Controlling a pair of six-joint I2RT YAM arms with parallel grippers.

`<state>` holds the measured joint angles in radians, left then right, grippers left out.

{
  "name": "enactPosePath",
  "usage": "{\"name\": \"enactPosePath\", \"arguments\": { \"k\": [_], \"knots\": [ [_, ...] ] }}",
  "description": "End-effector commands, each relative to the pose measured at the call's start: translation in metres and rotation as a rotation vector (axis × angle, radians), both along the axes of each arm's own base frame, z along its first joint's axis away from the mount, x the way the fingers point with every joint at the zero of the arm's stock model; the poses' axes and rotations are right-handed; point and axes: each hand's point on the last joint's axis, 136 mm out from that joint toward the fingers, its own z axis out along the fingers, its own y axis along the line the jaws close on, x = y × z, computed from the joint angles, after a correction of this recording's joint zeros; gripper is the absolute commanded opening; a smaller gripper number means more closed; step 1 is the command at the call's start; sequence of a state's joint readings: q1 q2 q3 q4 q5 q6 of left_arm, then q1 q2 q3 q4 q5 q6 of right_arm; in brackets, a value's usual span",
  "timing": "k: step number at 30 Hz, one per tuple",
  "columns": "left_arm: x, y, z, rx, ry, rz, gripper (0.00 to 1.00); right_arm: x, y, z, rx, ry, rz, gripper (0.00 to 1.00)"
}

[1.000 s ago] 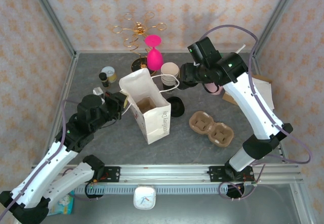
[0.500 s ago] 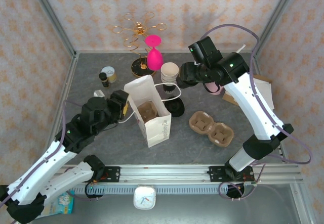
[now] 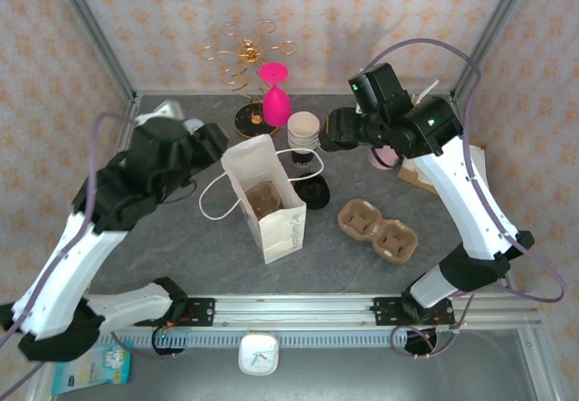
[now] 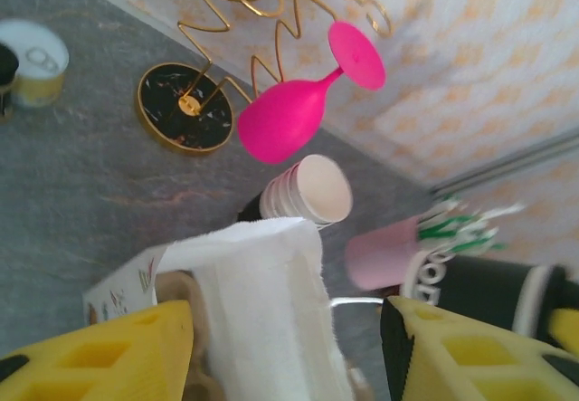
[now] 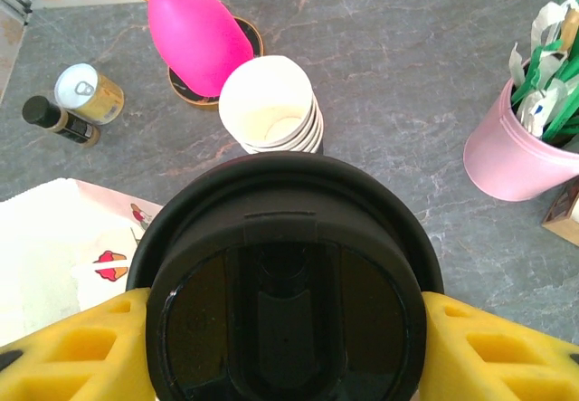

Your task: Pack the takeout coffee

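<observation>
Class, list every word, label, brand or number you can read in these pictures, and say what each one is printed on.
No text here is clear enough to quote.
Grey print on the side of the white paper bag: blurred.
White lettering on the dark side of the takeout coffee: partly hidden, unreadable.
Label on the small can: too small.
Print on the packet below the table edge: too small.

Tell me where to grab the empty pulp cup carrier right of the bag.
Probably from straight above, pinching the middle ridge between its wells: the pulp cup carrier lies flat, wells up, and its low rim gives a side approach little to hold.
</observation>
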<state>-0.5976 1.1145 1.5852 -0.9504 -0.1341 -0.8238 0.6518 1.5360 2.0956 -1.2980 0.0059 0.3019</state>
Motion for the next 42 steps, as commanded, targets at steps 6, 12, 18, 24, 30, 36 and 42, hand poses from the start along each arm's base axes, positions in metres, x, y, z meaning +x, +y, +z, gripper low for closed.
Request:
{"name": "enactPosePath", "arguments": {
  "k": [6,12,18,24,30,36,42],
  "knots": [
    [0.031,-0.015,-0.065,0.352,0.181,-0.3,0.69,-0.002,0.013,0.024,0.038,-0.046,0.062,0.53],
    [0.046,0.002,-0.087,0.469,0.254,-0.286,0.69,-0.004,0.036,0.027,0.069,-0.04,0.107,0.53],
    [0.043,0.0,-0.093,0.485,0.273,-0.342,0.71,-0.01,0.052,0.032,0.105,-0.037,0.135,0.52],
    [0.049,0.019,-0.104,0.527,0.315,-0.294,0.56,-0.016,0.055,0.039,0.146,-0.036,0.143,0.51],
    [0.058,0.015,-0.11,0.517,0.323,-0.309,0.43,-0.022,0.065,0.04,0.174,-0.018,0.178,0.5],
    [0.058,0.012,-0.111,0.506,0.308,-0.321,0.29,-0.026,0.08,0.038,0.175,-0.007,0.216,0.49],
    [0.06,0.013,-0.097,0.512,0.281,-0.314,0.2,-0.028,0.088,0.04,0.193,0.0,0.241,0.49]
  ]
}}
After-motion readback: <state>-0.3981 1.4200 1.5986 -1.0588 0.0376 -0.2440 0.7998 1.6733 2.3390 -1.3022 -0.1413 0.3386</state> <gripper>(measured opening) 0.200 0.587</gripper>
